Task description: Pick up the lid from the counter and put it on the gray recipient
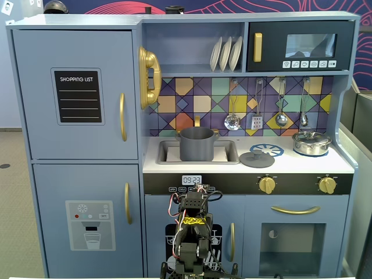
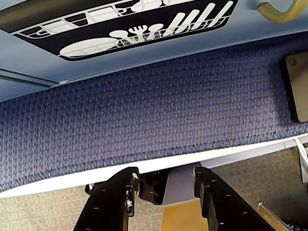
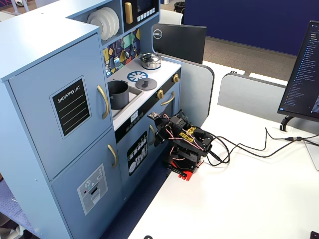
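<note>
Two dark fingers of the gripper point(image 2: 166, 190) stand spread with nothing between them as we look down at blue carpet, while the lid point(image 1: 257, 158) lies flat on the counter point(image 1: 343, 164) just right of the gray recipient point(image 1: 196, 144) sitting in the sink.

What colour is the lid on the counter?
Dark gray, matte; the lid shows best in a fixed view.

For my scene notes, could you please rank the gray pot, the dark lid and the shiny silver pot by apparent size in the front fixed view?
1. Gray pot, clearly largest.
2. Silver pot and dark lid: similar width; the pot is taller, so I won't rank them.
</note>
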Tool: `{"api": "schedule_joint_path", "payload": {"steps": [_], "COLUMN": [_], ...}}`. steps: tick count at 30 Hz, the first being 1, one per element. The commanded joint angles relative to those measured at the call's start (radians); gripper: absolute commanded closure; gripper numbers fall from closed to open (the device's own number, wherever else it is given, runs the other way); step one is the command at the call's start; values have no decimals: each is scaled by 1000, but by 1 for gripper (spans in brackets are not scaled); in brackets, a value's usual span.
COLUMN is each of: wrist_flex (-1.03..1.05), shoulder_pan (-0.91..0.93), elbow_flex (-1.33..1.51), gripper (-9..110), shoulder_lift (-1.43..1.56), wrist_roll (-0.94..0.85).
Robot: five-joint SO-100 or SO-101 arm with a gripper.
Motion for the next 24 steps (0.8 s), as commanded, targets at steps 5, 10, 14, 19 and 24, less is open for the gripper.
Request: {"api": "schedule_joint_path", "payload": {"steps": [5, 10, 14, 19, 24], "wrist_flex": [178, 178, 176, 156, 133], "shoulder_pan": [21, 21, 25, 31, 38], "elbow_flex": [0, 0, 0, -110, -453], "gripper": [101, 101, 101, 101, 101], "shoulder_lift": [-6, -6, -8, -51, -210], "wrist_roll": [-37, -41, -60, -92, -100]}}
